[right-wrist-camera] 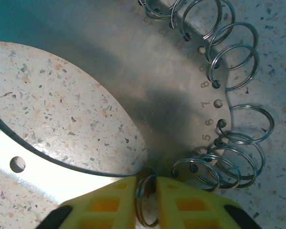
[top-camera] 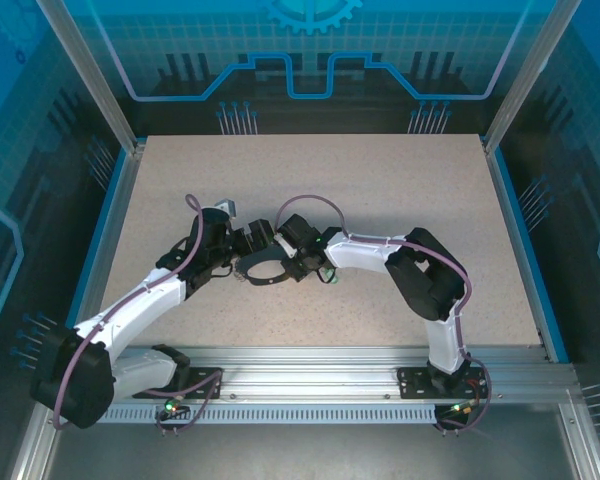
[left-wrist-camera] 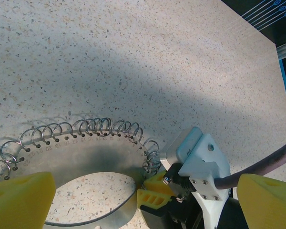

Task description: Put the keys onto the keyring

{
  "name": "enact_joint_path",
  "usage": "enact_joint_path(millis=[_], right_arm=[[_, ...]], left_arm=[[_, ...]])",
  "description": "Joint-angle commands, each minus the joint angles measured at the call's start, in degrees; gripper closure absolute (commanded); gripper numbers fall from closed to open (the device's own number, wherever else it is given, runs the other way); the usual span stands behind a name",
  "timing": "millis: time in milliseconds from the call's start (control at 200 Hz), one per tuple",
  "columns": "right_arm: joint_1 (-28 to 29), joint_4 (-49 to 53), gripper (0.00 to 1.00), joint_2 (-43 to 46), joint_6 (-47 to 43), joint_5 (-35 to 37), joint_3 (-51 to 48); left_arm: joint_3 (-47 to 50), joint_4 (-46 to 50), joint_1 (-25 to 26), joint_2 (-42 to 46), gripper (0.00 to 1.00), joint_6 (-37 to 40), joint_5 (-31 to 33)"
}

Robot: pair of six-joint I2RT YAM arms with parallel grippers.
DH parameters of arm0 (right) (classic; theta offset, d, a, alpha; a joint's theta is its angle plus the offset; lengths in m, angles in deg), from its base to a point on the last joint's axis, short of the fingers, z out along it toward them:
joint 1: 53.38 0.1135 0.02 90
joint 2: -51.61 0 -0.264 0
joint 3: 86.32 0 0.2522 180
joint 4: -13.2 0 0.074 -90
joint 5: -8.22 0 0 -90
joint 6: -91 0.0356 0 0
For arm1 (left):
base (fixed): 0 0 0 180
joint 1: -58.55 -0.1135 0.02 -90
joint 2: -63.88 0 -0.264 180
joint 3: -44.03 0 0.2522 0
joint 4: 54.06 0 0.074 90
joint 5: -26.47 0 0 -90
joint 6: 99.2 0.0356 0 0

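The keyring (right-wrist-camera: 148, 81) is a flat metal loop plate with numbered holes, fringed with silvery split rings (left-wrist-camera: 90, 129); from above it lies on the table as a dark loop (top-camera: 265, 282) between both arms. My right gripper (right-wrist-camera: 146, 191) is at the plate's edge, its yellow fingers (left-wrist-camera: 155, 193) shut on one small split ring (right-wrist-camera: 144, 200) standing between them. My left gripper (left-wrist-camera: 143, 202) hangs wide open over the plate's other side (top-camera: 236, 262), holding nothing. A tiny green-tagged speck, the key (top-camera: 332, 276), lies by the right forearm, too small to make out.
The speckled beige table (top-camera: 310, 180) is bounded by aluminium rails and blue side edges (top-camera: 520, 240). The right wrist's white camera housing (left-wrist-camera: 200, 157) sits close to my left gripper's right finger (left-wrist-camera: 267, 200). Purple cables loop above both arms.
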Motion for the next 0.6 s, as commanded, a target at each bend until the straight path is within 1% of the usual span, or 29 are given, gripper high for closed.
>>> enact_joint_path(millis=[0, 245, 415, 595], right_arm=[[0.40, 1.27, 0.85, -0.02, -0.20, 0.13, 1.35], [-0.42, 1.54, 1.00, 1.61, -0.26, -1.11, 1.09], [-1.95, 1.17, 1.00, 3.16, -0.06, -4.88, 0.92], [-4.17, -1.42, 1.00, 5.47, -0.13, -13.53, -0.85]], left_arm=[[-0.84, -0.35, -0.42, -0.25, 0.01, -0.40, -1.56], [-0.84, -0.47, -0.42, -0.13, 0.01, -0.22, -2.26], [-0.80, -0.81, -0.44, -0.19, 0.01, -0.23, -2.79], [-0.84, -0.82, -0.43, -0.12, 0.01, -0.04, -3.71]])
